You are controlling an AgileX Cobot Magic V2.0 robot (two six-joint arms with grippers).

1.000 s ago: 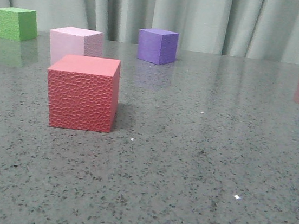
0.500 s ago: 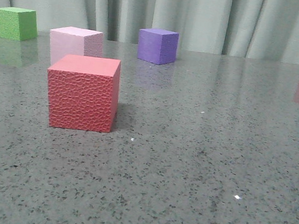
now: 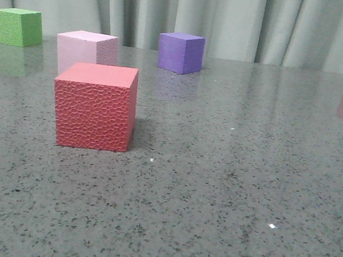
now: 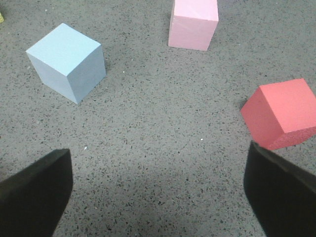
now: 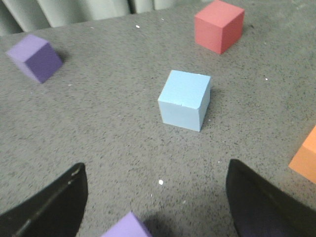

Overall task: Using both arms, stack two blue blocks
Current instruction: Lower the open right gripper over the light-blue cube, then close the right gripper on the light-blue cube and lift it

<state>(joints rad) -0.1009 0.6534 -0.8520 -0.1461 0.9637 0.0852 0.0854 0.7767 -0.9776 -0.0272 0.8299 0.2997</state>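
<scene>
The left gripper hangs with fingers spread over bare worktop near one pale-blue matte foam cube; the right gripper, fingers likewise apart, faces the other pale-blue foam cube near the worktop's right edge.

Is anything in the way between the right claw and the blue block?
No. In the right wrist view only bare table lies between the open right gripper and the blue block. A purple cube sits lower, near the fingers.
</scene>
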